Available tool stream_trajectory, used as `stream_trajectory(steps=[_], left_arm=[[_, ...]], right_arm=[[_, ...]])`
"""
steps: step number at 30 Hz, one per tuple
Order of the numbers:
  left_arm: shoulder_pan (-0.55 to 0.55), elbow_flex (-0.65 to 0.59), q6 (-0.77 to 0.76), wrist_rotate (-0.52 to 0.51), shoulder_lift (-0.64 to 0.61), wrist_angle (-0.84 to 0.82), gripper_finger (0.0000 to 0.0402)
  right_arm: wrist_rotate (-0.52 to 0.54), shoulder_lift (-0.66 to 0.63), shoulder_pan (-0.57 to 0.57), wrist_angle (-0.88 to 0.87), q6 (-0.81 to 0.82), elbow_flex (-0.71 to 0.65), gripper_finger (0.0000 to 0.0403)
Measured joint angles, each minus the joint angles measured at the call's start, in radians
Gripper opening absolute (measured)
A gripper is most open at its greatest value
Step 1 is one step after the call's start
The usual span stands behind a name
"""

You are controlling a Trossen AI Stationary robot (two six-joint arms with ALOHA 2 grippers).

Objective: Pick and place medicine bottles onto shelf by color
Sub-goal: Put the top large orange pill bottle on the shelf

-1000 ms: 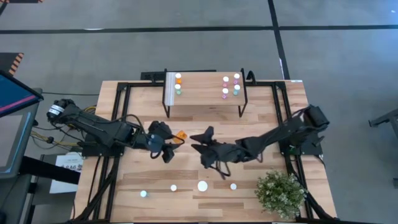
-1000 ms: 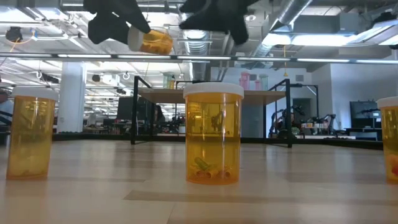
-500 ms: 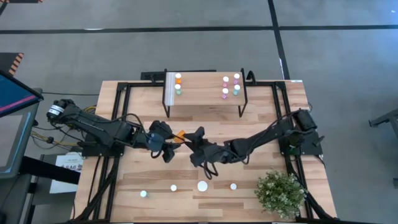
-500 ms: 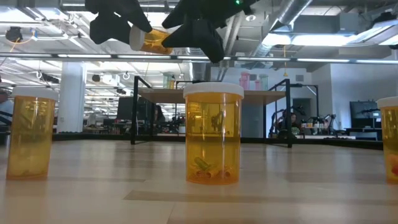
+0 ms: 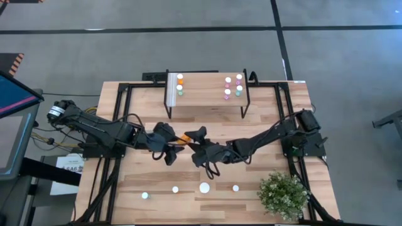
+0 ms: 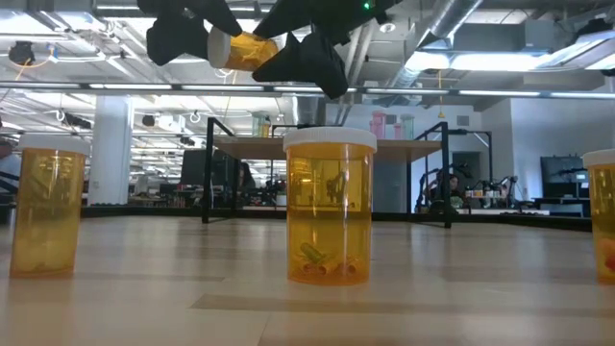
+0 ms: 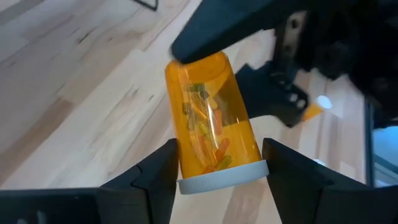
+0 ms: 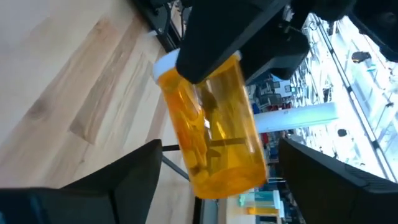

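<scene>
An orange medicine bottle (image 5: 183, 138) with a white cap is held high above the table's middle, lying nearly level; it also shows in the low view (image 6: 248, 49). My left gripper (image 5: 169, 142) is shut on its cap end. My right gripper (image 5: 196, 139) is open. Its two fingers (image 8: 134, 177) stand on either side of the bottle's bottom end (image 8: 233, 162); I cannot tell whether they touch it. The shelf (image 5: 207, 97) stands at the far side, with orange and green bottles (image 5: 179, 85) at its left end and pink and teal ones (image 5: 233, 86) toward its right. My left gripper pinches the bottle between its two fingers at the cap end, just by the white cap's rim (image 7: 221, 177). The fingers come at a slant from the table's left. The bottle is lifted clear, lying nearly level, its bottom toward my right gripper.
Several white-capped bottles (image 5: 205, 187) stand in a row near the table's near edge; in the low view they are orange (image 6: 330, 207). A bushy green plant (image 5: 284, 194) stands at the near right corner.
My right gripper has gone toward the table's left, up to the held bottle, and its fingers now stand about the bottle's bottom end. My left gripper has raised the bottle a little and moved it slightly right.
</scene>
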Motion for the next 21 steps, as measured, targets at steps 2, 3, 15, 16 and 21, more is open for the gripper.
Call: stream_trajectory(steps=[2,3,15,16,21], left_arm=[[0.0,0.0,0.016,0.016,0.0,0.023,0.0194],[0.0,0.0,0.022,0.024,0.0,0.028,0.0194],[0.0,0.0,0.023,0.037,0.0,0.021,0.0194],[0.0,0.0,0.024,0.037,0.0,0.02,0.0195],[0.0,-0.001,0.062,0.026,0.0,0.019,0.0209]], right_arm=[[0.0,0.0,0.0,-0.004,-0.027,0.0,0.0324],[-0.001,0.0,0.0,-0.004,-0.037,-0.001,0.0317],[-0.002,0.0,0.002,-0.018,-0.052,-0.001,0.0223],[-0.001,0.0,0.002,-0.019,-0.053,-0.001,0.0213],[0.0,0.0,0.003,-0.025,-0.055,-0.001,0.0181]])
